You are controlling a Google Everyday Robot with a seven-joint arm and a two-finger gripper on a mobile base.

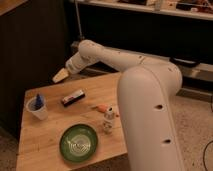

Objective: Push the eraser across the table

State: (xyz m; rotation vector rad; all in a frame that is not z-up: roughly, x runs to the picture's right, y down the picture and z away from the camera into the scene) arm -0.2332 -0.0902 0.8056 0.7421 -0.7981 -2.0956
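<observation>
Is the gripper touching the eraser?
No, the gripper hangs near the table's far edge, with bare wood showing between it and the eraser.

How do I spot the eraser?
Look at the wooden table. Near its back, just in front of the gripper by the far edge, lies the eraser. It's the only flat dark bar; the cup is white, the plate green.

You see pale, matt, plank-grained wood on the small rectangular table (41, 141). The round green plate (79, 142) looks glossy. The tan-tipped gripper (61, 76), near the table's far edge, extends from smooth white plastic arm shells (145, 100).
</observation>
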